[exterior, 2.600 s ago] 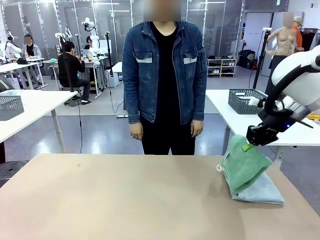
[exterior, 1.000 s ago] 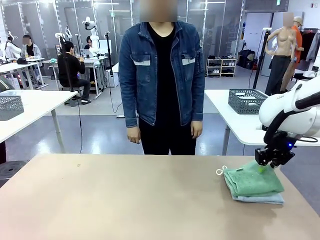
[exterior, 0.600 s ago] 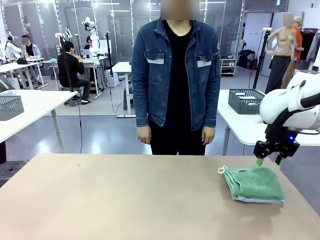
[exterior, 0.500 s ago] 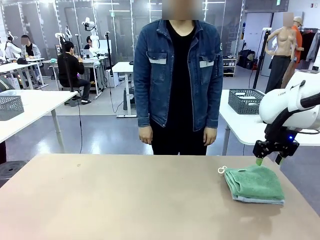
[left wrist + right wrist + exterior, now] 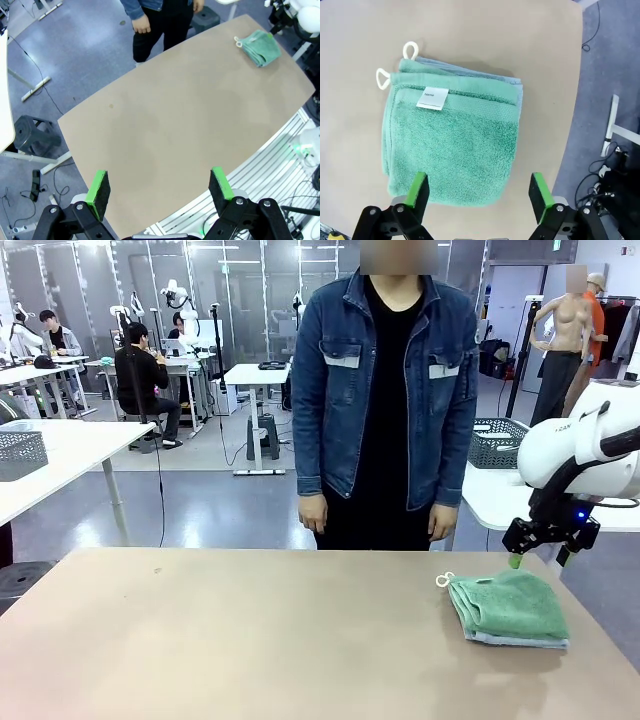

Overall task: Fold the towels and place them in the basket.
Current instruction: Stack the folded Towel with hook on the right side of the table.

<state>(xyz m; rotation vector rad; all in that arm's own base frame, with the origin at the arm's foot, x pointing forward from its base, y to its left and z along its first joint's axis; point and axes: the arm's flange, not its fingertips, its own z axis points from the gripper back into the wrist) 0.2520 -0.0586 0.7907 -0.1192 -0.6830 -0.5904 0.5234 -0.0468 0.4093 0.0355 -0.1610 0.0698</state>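
The green towel (image 5: 508, 606) is laid folded upon the blue-grey towel (image 5: 520, 639), the right gripper (image 5: 537, 561) is held spread above them, and basketing seemingly remains undone.

— What do I have beyond the work area?
— A person in a denim jacket (image 5: 388, 390) standing at my table's (image 5: 250, 640) far edge; white side tables (image 5: 60, 455) behind.
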